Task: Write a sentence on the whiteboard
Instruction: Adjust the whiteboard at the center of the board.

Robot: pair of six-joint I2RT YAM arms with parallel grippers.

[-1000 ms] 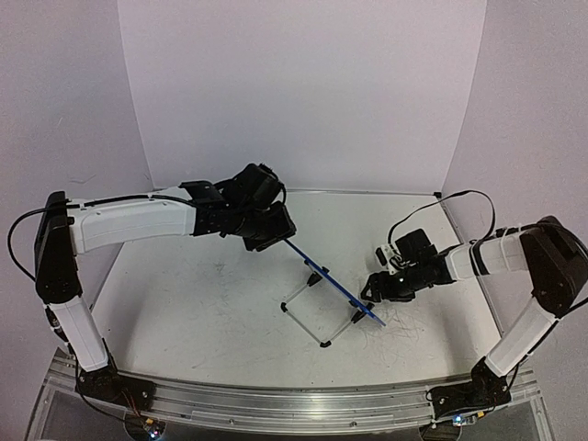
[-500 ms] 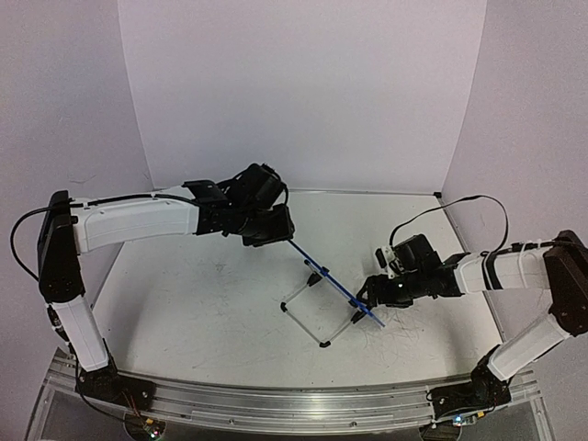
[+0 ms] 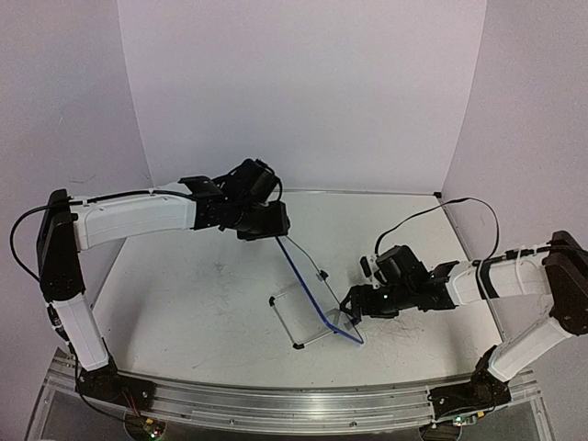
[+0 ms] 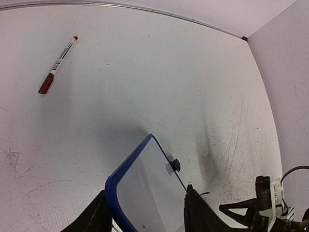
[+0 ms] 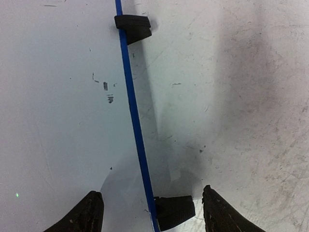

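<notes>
The whiteboard (image 3: 317, 294) with its dark-blue frame leans on its white wire stand (image 3: 285, 322) mid-table. My left gripper (image 3: 274, 231) is open at the board's upper far corner. In the left wrist view that corner (image 4: 149, 193) lies between the spread fingers of the gripper (image 4: 145, 191). My right gripper (image 3: 347, 308) is open at the board's lower near edge. In the right wrist view, the blue edge (image 5: 137, 135) and a black clip foot (image 5: 174, 212) sit between its fingers (image 5: 152, 195). The board's face (image 5: 58, 121) shows only a few small dark marks; no sentence shows.
A marker (image 4: 58, 65) with a white barrel and a red-brown cap lies on the table far from the board, near the back rim (image 4: 120, 6); it is hidden in the top view. The scuffed white tabletop (image 3: 184, 294) has walls at the back and sides.
The board swung from edge-on to a lean that shows its face, and shifted left and nearer with its stand. The right gripper moved left along with it. The left gripper barely moved.
</notes>
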